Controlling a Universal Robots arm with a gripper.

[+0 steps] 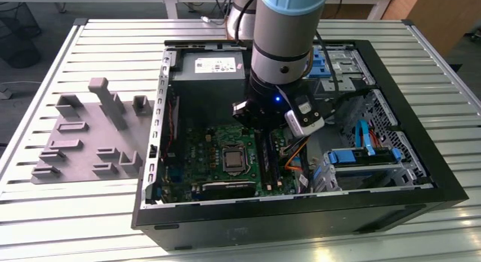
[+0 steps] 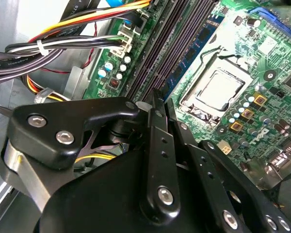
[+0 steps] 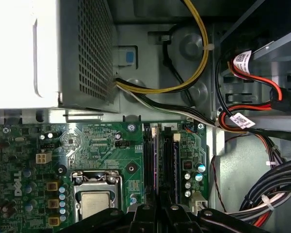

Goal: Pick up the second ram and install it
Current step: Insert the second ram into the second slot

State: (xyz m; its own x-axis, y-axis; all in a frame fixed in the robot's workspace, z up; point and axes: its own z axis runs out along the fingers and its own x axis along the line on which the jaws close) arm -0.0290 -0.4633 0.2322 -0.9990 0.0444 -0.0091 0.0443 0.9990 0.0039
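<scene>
— Where is the gripper now?

— Down inside the computer case, over the row of long black slots that runs along the board's edge away from the power supply. In both wrist views its tip lines up with that row, right by the slot nearest the processor socket.

— Has it got the memory stick?

— I can't tell whether it is clamped on something or has let go; the black linkage hides the tip. What I do see is a bluish-green memory stick standing on edge in the slot beside the socket, running straight towards the gripper's tip. Its near end reaches the tip or stops just beside it.

— So that's the second one, already in?

— My guess is yes, or close to it. The stick is in the slot and not out on the bench, so picking and carrying look done. Whether it is pushed fully home I can't judge: the end clips are too small to read.

— Anything out by the grey holder block?

— It sits on the bench, beside the case wall on the exterior view's left, well apart from the arm. The work now is all at the slots.
</scene>
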